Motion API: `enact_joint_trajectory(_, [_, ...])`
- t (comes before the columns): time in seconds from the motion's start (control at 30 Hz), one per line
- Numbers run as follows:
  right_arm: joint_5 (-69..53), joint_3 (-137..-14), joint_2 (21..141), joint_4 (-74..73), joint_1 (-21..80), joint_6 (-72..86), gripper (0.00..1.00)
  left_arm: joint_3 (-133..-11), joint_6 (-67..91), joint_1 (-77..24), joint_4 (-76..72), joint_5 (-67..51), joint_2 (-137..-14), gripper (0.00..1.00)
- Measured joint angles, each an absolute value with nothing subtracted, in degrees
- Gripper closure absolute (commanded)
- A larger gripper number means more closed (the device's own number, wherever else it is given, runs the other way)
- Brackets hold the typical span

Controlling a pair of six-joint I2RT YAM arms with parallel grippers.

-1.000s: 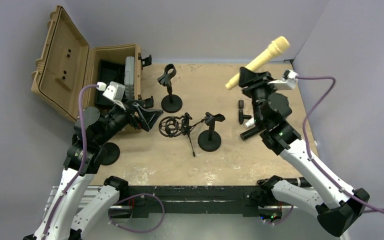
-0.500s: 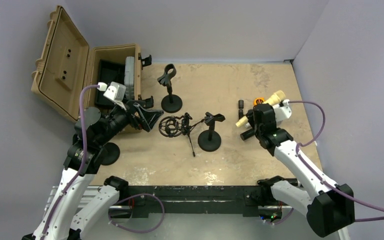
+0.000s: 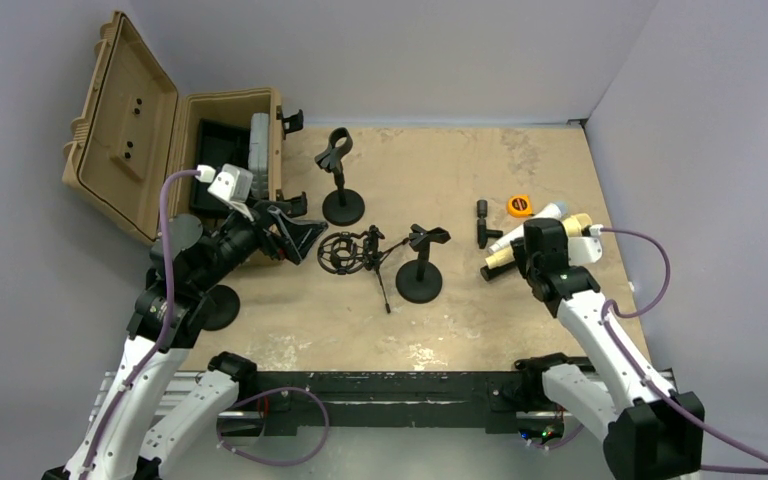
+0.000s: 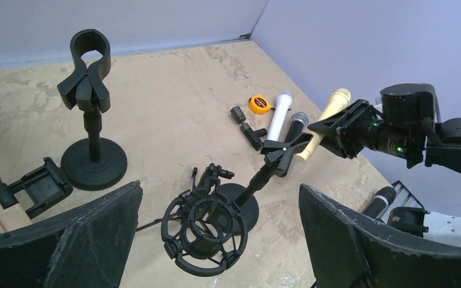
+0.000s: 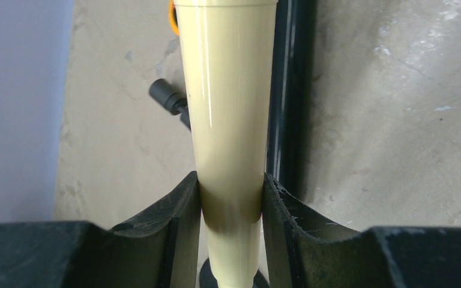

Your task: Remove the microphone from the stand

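Note:
My right gripper (image 3: 526, 250) is shut on a cream microphone (image 3: 574, 223) and holds it low over the right side of the table, pointing back-right. The right wrist view shows the microphone body (image 5: 228, 108) pinched between both fingers (image 5: 180, 210). It also shows in the left wrist view (image 4: 330, 111). The short black stand (image 3: 420, 268) stands mid-table with its clip (image 4: 286, 150) empty. My left gripper (image 3: 302, 238) is open, left of a black shock mount (image 4: 203, 225) and apart from it.
A taller black stand (image 3: 341, 180) with an empty clip stands at the back. A white microphone (image 4: 280, 113), a black microphone (image 4: 294, 127), an orange tape measure (image 3: 518, 206) and small black adapters (image 3: 481, 222) lie beside my right gripper. An open tan case (image 3: 150, 150) stands at the left.
My right arm has brought the cream microphone down from high at the back to low over the table beside the other microphones. The left arm has not moved.

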State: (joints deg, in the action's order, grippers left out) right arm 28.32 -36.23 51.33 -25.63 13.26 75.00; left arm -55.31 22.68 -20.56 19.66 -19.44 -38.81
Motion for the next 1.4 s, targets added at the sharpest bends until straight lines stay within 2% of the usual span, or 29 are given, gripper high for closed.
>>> enact_joint_trajectory(0.53, [21.3, -41.1, 74.1, -27.8, -5.3, 66.3, 1.00, -55.3, 22.2, -22.0, 20.3, -17.5, -35.4, 0.00])
enact_joint_trajectory(0.73, [20.9, -43.4, 81.6, -29.5, -7.2, 65.7, 0.99, -55.3, 21.3, -23.8, 20.9, -15.8, -35.3, 0.00])
enact_joint_trajectory(0.97, [19.9, -45.0, 85.5, -29.2, -7.2, 64.9, 0.81, -55.3, 20.3, -24.4, 21.7, -14.5, -35.6, 0.00])
enact_joint_trajectory(1.07, [19.9, -45.3, 86.0, -28.3, -7.2, 64.4, 0.78, -55.5, 19.9, -24.4, 22.1, -14.1, -35.9, 0.00])
enact_joint_trajectory(1.2, [19.9, -45.3, 86.1, -27.8, -7.2, 64.0, 0.50, -55.7, 19.7, -24.4, 22.2, -13.4, -36.3, 0.00])
enact_joint_trajectory(1.4, [19.3, -44.8, 85.4, -25.5, -7.2, 63.2, 0.34, -55.8, 19.1, -24.4, 22.2, -13.1, -36.8, 0.00])
